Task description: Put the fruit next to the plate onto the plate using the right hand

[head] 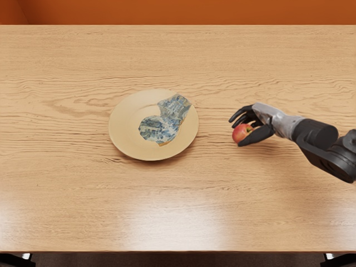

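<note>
From my station I see a broad table [67, 211] of pale wood with a strong running grain, filling almost the whole view from side to side. Behind its far edge stands a flat orange wall [178, 11]. Soft light lays a pale sheen across the near part of the tabletop, and below its front edge runs a thin dark strip of floor [178, 260].

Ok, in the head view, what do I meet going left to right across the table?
Plate → fruit → dark forearm. The right hand wraps the fruit, so it has no separate place in the order.
</note>
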{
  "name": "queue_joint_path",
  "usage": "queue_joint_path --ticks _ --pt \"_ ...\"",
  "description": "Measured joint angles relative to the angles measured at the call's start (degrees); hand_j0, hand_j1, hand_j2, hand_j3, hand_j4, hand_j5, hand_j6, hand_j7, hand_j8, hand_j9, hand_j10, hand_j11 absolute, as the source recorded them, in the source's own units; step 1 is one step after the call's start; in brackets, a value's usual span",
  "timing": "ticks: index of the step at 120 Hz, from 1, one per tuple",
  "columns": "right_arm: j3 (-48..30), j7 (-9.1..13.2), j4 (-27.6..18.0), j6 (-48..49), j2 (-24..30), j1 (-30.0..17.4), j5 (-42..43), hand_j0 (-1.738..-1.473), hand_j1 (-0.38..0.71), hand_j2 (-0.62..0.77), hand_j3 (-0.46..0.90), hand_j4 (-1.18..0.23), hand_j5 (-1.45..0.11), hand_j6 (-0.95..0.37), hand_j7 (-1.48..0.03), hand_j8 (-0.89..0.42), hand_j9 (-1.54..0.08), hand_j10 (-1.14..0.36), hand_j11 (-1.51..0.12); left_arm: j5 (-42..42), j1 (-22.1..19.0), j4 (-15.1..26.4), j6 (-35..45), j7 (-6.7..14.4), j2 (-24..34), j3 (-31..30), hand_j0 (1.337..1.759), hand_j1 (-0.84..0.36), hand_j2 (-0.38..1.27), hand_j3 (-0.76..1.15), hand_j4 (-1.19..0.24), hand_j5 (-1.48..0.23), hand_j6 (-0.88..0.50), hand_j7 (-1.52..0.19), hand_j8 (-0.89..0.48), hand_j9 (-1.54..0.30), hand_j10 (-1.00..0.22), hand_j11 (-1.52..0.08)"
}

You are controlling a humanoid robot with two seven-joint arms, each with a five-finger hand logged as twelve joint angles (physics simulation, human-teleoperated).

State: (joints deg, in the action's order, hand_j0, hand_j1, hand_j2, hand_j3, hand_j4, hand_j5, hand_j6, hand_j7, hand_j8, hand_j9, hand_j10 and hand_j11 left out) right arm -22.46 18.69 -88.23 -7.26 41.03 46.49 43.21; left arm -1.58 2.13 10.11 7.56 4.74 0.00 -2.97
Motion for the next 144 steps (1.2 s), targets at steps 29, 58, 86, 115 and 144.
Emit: queue_joint_path --ticks 29,58,86,115,144 --pt "-0.01 1.52 -0.01 -0.26 -3.37 1.72 0.06 -1.658 0.25 0.2 0.0 -0.58 -0.76 -0.58 -0.76 -0.42 -0.76 -0.47 -0.75 -0.01 0.04 0.0 0.0 0.0 0.0 0.0 1.658 0.34 0.0 0.0 -0.01 -0.01 -0.01 -0.01 -0.01 -0.01 -0.01 -0.01" --pt "0.01 3.13 0.06 -0.6 -5.64 3.43 0.13 -1.657 0.25 0.27 0.0 -0.61 -0.8 -0.61 -0.8 -0.45 -0.8 -0.5 -0.79 0.0 -0.02 0.0 0.0 0.0 0.0 -0.01 1.658 0.34 0.0 0.0 -0.01 -0.01 -0.01 -0.01 -0.01 -0.01 -0.01 -0.01" --pt "0.13 4.9 0.35 -1.59 -8.86 5.03 0.16 -1.657 0.24 0.31 0.0 -0.62 -0.81 -0.62 -0.81 -0.49 -0.81 -0.52 -0.8 -0.01 0.05 0.0 0.0 0.0 0.0 -0.01 1.658 0.34 0.0 0.0 -0.01 -0.01 -0.01 -0.01 -0.01 -0.01 -0.01 -0.01" --pt "0.18 6.23 2.68 -4.28 -12.64 6.45 0.2 -1.658 0.24 0.35 0.0 -0.63 -0.8 -0.62 -0.81 -0.51 -0.82 -0.54 -0.8 0.0 -0.02 0.0 0.0 0.0 0.0 -0.01 1.658 0.34 0.0 0.0 -0.01 -0.01 -0.01 -0.01 -0.01 -0.01 -0.01 -0.01" --pt "0.07 6.37 6.16 -8.09 -17.62 7.16 0.15 -1.658 0.23 0.34 0.0 -0.62 -0.79 -0.61 -0.8 -0.52 -0.8 -0.55 -0.79 -0.01 0.0 0.0 0.0 0.0 0.0 -0.01 1.658 0.34 0.0 0.0 -0.01 -0.01 -0.01 -0.01 -0.01 -0.01 -0.01 -0.01"
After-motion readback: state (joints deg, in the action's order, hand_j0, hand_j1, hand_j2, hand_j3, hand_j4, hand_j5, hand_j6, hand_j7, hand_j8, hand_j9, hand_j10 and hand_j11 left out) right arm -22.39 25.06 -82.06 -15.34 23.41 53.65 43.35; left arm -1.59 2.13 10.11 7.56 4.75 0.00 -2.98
